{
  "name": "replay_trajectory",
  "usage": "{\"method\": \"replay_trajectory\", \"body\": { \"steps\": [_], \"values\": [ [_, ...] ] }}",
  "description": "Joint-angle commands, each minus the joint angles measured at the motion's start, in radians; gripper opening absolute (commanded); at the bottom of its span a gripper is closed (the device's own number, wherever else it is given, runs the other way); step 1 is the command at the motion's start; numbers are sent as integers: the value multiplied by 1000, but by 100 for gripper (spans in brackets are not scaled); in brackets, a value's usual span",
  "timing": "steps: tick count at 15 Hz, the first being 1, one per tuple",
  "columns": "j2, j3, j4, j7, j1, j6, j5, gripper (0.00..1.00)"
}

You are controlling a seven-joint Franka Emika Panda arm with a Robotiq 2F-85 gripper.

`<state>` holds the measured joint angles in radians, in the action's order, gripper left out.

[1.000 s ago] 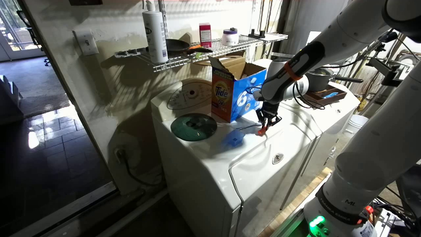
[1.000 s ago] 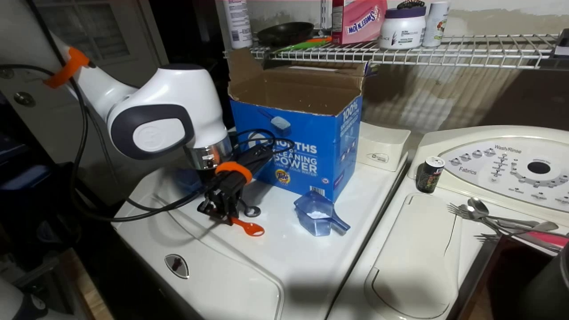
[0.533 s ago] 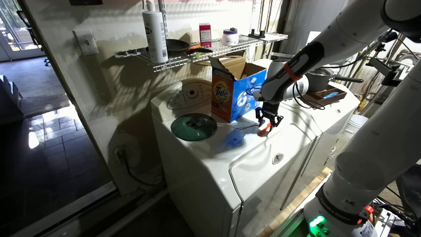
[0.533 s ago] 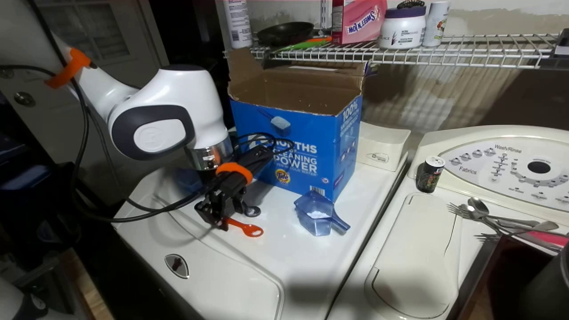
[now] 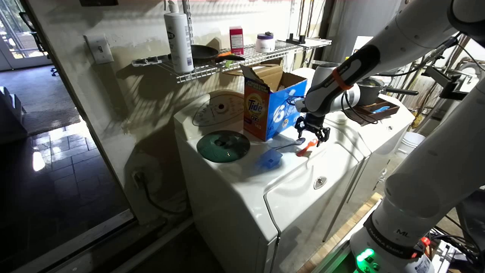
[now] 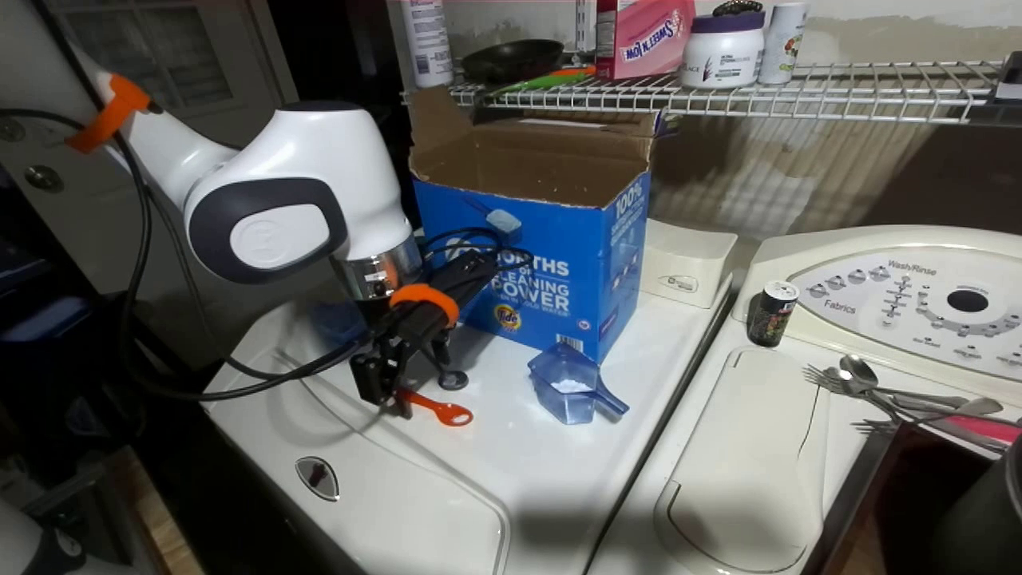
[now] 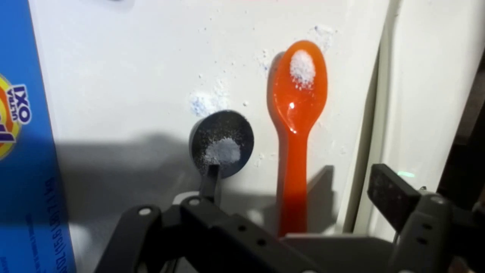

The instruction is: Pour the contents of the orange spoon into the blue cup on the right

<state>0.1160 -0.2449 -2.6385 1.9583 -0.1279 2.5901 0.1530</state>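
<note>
In the wrist view the gripper is released, its black fingers spread wide at left and right of the lower half of the frame. The handle of the orange spoon runs between them, and a strip of worktop shows on either side of it, so both fingers stand apart from the handle. The left-hand finger overlaps the lower edge of a dark spoon near the centre; whether they touch cannot be told.

The orange spoon lies on the worktop, its long axis almost vertical in the same view: bowl toward the top, right of centre, handle running down until the gripper hides its end. A heap of white powder sits in the bowl, and loose grains dot the worktop nearby.

In an exterior view the bowl points right and a little down the frame, the gripper covering the handle's end. Farther right is the blue cup, near the blue-sided box, with white powder inside.

In an exterior view the orange spoon slants from lower left to upper right, bowl uppermost, with another blue container to its left.
</note>
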Motion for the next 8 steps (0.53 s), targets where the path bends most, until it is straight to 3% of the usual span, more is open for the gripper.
{"method": "replay_trajectory", "body": {
  "steps": [1, 8],
  "values": [
    [89, 6, -27, 10, -28, -20, 41, 100],
    [248, 3, -19, 25, -29, -165, 57, 100]
  ]
}}
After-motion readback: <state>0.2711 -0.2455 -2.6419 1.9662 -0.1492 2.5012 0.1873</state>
